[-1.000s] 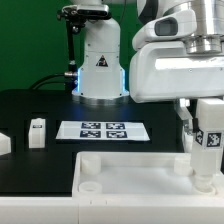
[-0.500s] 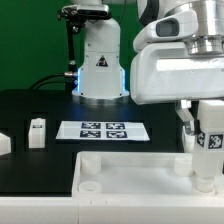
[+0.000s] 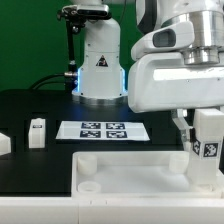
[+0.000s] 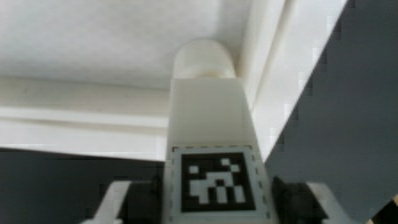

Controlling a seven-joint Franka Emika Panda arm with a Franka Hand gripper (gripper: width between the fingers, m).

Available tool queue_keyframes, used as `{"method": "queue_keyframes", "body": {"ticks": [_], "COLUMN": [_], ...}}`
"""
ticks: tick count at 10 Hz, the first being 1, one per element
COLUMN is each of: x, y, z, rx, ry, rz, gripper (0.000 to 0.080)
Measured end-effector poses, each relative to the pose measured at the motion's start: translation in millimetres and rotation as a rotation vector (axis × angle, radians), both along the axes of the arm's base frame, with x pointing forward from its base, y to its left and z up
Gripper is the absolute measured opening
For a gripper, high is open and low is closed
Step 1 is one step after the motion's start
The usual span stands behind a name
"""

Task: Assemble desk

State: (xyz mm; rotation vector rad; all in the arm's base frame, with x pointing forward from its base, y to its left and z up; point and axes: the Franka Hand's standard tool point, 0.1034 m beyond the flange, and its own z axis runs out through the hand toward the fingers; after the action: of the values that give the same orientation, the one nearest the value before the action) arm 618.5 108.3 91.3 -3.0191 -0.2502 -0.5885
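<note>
Ext. view: step looks like fitting a leg (image 3: 208,170) into the desk top (image 3: 130,172)'s near corner, on the exterior view's right. Gripper (image 3: 203,140) pinches the leg upright, lower end at that corner; seated or not, can't tell. Next prob. needs a straight push or twist, no tilt. Spare leg (image 3: 37,132) stands apart, twd the exterior view's left.

Wrist view: fingers (image 4: 121,205) clamp the leg (image 4: 214,110) both sides by its tag, spread just to leg width. Far end meets the round socket (image 4: 205,55) at the top's corner.

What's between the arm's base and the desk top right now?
The marker board, flat on the black table, lies between base and top; the exterior view shows it.
</note>
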Motion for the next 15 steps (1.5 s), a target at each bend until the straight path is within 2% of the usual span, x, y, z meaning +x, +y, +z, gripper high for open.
{"method": "queue_keyframes", "body": {"ticks": [3, 4, 5, 6, 7, 8, 9, 10, 12, 14, 15], "x": [0.7, 0.5, 0.5, 0.1, -0.3, 6.4, 11.2, 9.0, 20.0, 18.4, 23.5], "y": [1.1, 0.9, 0.9, 0.9, 0.7, -2.6, -3.9, -3.3, -5.5, 4.3, 6.0], "z": [0.0, -0.2, -0.2, -0.5, 1.2, 16.9, 26.9, 25.7, 32.9, 27.8, 28.6], "rx": [0.001, 0.000, 0.000, 0.000, -0.003, -0.004, -0.003, -0.009, -0.016, -0.018, -0.014], "ry": [-0.004, -0.003, -0.003, 0.002, 0.032, 0.048, 0.064, 0.154, 0.293, 0.379, 0.351], "rz": [0.001, 0.001, 0.001, 0.001, 0.005, 0.006, 0.004, 0.008, 0.004, -0.009, -0.014], "gripper": [0.0284, 0.0345, 0.0480, 0.0480, 0.0611, 0.0638, 0.0638, 0.0647, 0.0649, 0.0649, 0.0649]}}
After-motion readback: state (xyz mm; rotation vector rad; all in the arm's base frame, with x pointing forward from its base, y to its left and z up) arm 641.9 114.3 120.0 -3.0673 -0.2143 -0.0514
